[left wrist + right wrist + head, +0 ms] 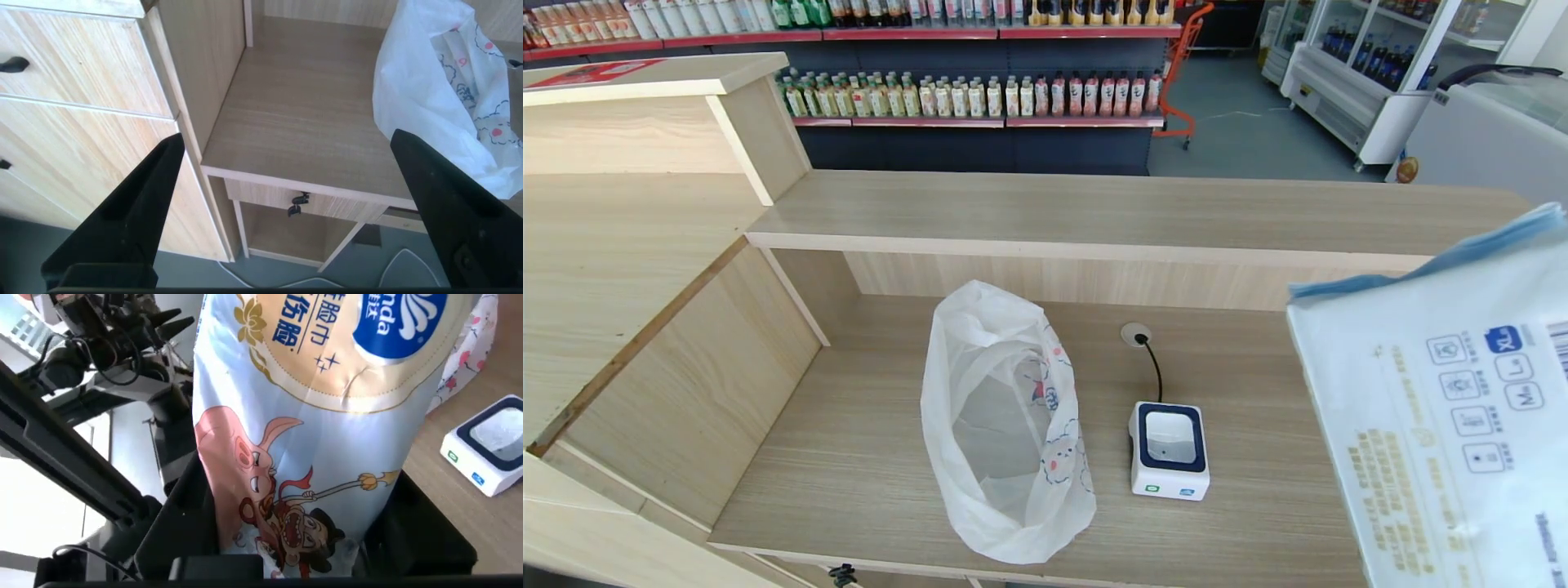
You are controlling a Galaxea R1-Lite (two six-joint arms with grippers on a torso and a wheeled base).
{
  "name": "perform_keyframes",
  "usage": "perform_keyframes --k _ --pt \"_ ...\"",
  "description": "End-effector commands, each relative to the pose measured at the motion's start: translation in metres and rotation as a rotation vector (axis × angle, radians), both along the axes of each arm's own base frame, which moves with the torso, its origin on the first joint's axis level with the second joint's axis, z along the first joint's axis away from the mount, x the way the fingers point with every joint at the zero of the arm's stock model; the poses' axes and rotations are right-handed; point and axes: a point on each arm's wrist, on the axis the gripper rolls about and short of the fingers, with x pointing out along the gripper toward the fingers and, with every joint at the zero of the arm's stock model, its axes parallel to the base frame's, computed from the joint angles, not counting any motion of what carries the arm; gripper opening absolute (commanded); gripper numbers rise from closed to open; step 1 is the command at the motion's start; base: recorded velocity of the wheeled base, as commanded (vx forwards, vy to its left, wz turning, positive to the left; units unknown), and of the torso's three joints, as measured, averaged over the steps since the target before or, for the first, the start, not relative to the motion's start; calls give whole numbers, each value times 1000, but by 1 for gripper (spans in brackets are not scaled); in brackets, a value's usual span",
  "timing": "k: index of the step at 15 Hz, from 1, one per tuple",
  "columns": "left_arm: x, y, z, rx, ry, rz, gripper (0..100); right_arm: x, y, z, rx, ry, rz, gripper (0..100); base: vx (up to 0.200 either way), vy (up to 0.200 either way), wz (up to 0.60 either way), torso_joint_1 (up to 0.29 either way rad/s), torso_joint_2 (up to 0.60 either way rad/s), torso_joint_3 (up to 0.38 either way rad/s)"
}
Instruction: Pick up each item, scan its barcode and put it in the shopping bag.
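A large white and blue soft pack [1454, 408] with cartoon figures hangs high at the right, above the desk's right end. My right gripper [302, 539] is shut on this pack [319, 416], one finger on each side. The white shopping bag [1005, 425] with cartoon print lies on the desk's middle, its mouth open toward me. Just right of it sits the white barcode scanner [1168, 449] with a dark-framed window; the scanner [490, 445] lies below and beside the held pack. My left gripper [286, 212] is open and holds nothing, off the desk's front left corner, apart from the bag [441, 82].
A raised counter ledge [1094, 212] runs behind the desk and a wooden side wall [686, 392] closes its left. The scanner's black cable [1156, 367] leads to a hole at the back. A keyed drawer [296, 204] sits under the desk front. Store shelves of bottles [972, 94] stand behind.
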Motion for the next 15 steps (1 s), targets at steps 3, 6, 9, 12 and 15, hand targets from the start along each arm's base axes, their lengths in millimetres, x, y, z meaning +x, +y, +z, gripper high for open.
perform_keyframes --k 3,6,9,12,15 --pt "0 0 0 0 1 1 100 -1 3 7 -1 -28 86 0 0 0 0 0 0 0" --pt "0 0 0 0 -1 1 100 5 6 17 -2 -36 126 0 0 0 0 0 0 0" --pt "0 0 0 0 -1 1 100 12 9 26 -3 -40 177 0 0 0 0 0 0 0" --pt "0 0 0 0 -1 1 100 13 13 25 -23 -49 203 0 0 0 0 0 0 0" --pt "0 0 0 0 -1 1 100 13 14 19 -42 -37 196 0 0 0 0 0 0 0"
